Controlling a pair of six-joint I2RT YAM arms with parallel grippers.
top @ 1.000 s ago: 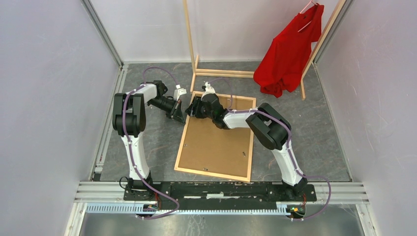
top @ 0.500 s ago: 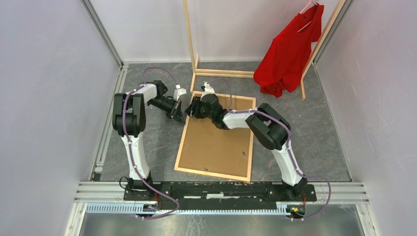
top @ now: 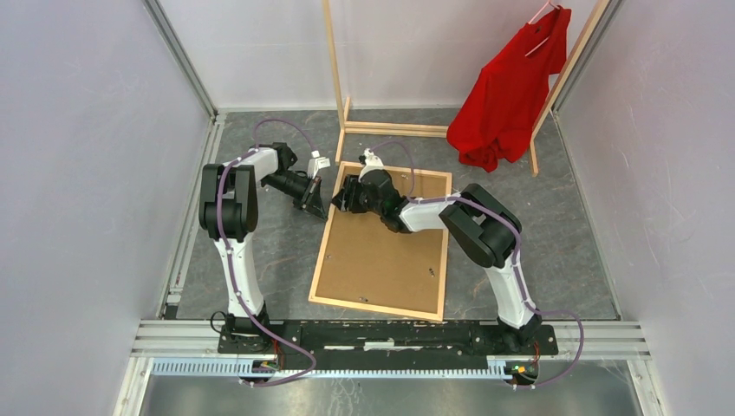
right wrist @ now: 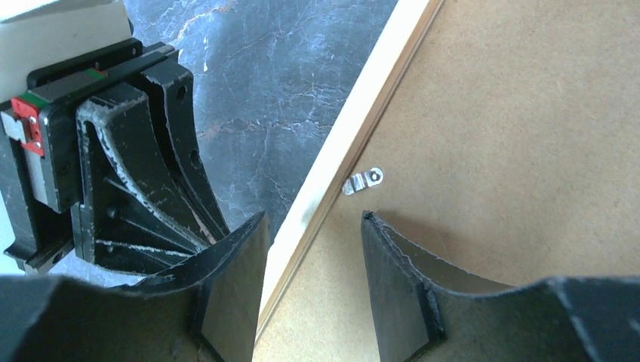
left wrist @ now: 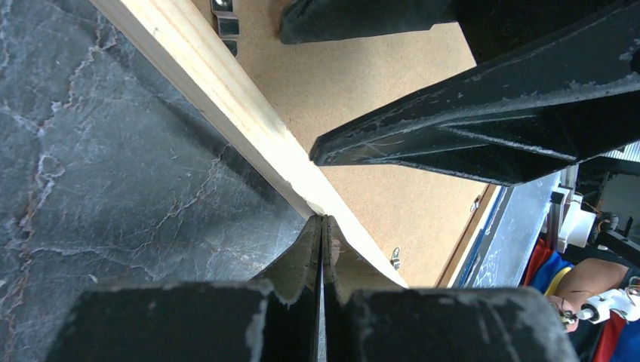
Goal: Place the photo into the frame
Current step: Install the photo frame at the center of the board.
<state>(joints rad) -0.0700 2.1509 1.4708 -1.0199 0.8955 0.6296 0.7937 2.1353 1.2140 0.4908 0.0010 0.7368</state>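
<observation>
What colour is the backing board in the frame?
Plain light brown, no pattern. The backing board shows best in the right wrist view.

Legible text, labels, brands, numbers, signs: none is showing in any view. A small red-and-green patch (right wrist: 24,113) is sitting on the left gripper (top: 315,206), carrying nothing readable.

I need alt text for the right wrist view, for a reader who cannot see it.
The right gripper, jaws open, is at the inner edge of a rail of the wooden frame, near a small metal clip on the brown backing board. The left gripper, jaws shut, sits beside it over the dark table.
</observation>
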